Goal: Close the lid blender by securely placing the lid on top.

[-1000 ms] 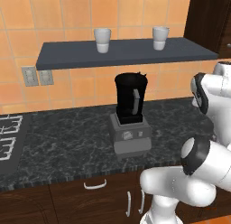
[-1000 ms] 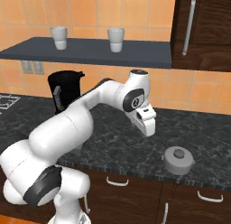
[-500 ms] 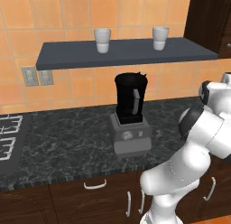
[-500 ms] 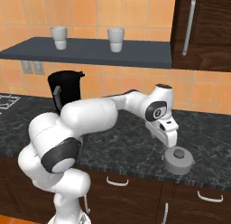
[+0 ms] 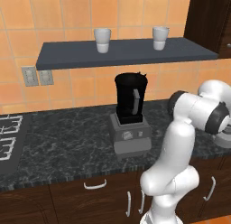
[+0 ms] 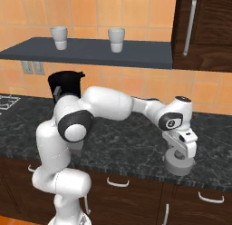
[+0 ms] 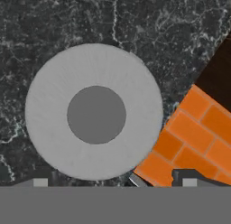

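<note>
The lid [image 7: 94, 111], a round grey cap with a raised knob at its centre, lies flat on the dark counter close to the front edge. In the hand view it sits straight ahead. My gripper [image 7: 115, 182] is open, its two tips spread wide, one at each side of the lid's near rim. From the right base view the gripper [image 6: 181, 156] hangs just above the lid [image 6: 180, 167]. The blender [image 5: 131, 114], a black jar with no cap on a grey base, stands far to the left; my arm partly hides the jar [image 6: 65, 83].
Two white cups [image 5: 102, 39] [image 5: 159, 37] stand on the wall shelf [image 5: 122, 51]. A stove top [image 5: 9, 139] lies at the far left. A dark tall cabinet [image 6: 204, 29] rises at the right. The counter's front edge [image 6: 136, 176] runs just below the lid.
The arm has swung right from mid-counter and dropped, so the gripper now hangs directly over the lid. Blender and lid have not moved.
</note>
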Motion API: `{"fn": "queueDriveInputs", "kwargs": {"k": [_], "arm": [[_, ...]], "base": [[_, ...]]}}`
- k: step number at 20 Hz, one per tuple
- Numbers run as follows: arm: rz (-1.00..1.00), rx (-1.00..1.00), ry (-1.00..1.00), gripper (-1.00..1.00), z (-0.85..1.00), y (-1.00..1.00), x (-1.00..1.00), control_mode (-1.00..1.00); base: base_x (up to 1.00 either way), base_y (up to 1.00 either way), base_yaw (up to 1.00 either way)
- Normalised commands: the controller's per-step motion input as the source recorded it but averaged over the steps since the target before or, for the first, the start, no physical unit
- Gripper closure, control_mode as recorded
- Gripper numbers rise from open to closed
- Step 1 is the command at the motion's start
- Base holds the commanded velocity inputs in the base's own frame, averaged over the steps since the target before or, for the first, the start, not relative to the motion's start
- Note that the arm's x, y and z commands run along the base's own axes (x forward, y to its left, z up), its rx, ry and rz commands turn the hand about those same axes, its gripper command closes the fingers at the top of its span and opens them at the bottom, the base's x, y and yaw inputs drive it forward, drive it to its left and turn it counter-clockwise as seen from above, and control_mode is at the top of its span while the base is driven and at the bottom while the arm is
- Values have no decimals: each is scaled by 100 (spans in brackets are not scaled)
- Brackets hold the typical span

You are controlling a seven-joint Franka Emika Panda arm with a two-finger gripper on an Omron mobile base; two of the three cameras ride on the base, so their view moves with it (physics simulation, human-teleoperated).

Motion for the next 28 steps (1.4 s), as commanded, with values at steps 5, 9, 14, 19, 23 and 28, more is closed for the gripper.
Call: {"fn": "queueDriveInputs", "kwargs": {"k": [5, 9, 14, 19, 23, 28], "arm": [[4, 0, 0, -100, -33, -28, 32, -100], [4, 0, 0, -100, -31, -18, 17, -100], [0, 0, 0, -100, -43, 1, 7, -100], [0, 0, 0, -100, -19, 28, -1, -100], [-1, 0, 0, -100, -6, 59, 0, -100], [0, 0, 0, 100, -30, 32, 0, -100]], "base": [[0, 0, 0], [0, 0, 0], [0, 0, 0], [0, 0, 0], [0, 0, 0], [0, 0, 0]]}}
